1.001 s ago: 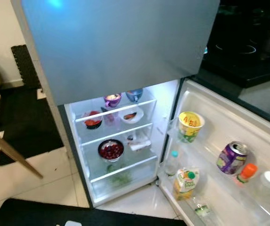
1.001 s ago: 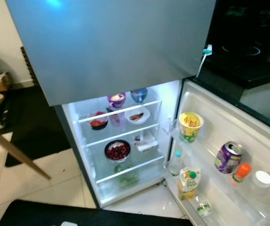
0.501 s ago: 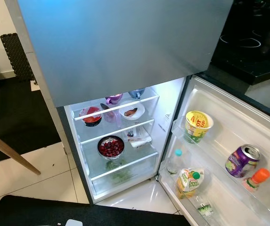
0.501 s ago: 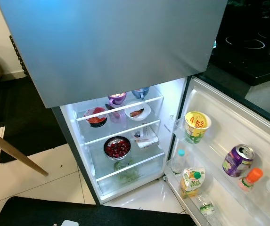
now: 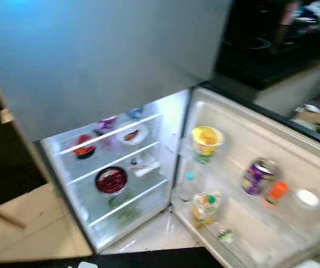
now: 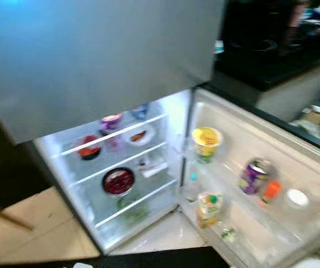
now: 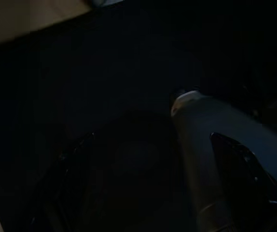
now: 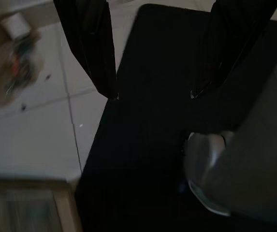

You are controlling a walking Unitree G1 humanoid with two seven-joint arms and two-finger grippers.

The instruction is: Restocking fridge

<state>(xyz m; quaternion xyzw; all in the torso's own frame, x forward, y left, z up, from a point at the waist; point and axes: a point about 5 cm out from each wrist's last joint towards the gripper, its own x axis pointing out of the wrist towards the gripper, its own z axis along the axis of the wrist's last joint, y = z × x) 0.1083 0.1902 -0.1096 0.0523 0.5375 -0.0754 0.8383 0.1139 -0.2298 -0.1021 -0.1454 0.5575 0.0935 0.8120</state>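
While both arms move low over a black mat (image 8: 143,159), the right tool (image 8: 153,94) has its two black fingers (image 8: 92,48) apart above the edge where the mat meets pale floor tiles (image 8: 32,130); the left tool (image 7: 153,164) sits in deep shade, its fingers (image 7: 240,159) also apart with nothing between them. Nearest in the blurred head views, the mat's edge runs along the bottom, and just beyond it the white tiled floor meets the foot of the fridge (image 5: 104,61). Its lower door (image 5: 260,223) is swung open to the right, and the near door shelf holds a juice carton (image 5: 203,207) with a green cap and a small bottle (image 5: 188,184) beside it. Farther along the door stand a purple can (image 5: 254,176), an orange-capped bottle (image 5: 275,194), a white-lidded jar (image 5: 306,199) and a yellow cup (image 5: 206,142). Left of the door, the lit compartment shows greens (image 5: 123,207) in the bottom drawer, a bowl of red fruit (image 5: 111,180) on the shelf above, then a red bowl (image 5: 84,148) and a white plate (image 5: 132,134), with a purple bowl (image 5: 107,122) and a blue one (image 5: 135,113) farthest back. Above all this, the grey upper door is closed, and a dark worktop (image 5: 271,61) lies far right.
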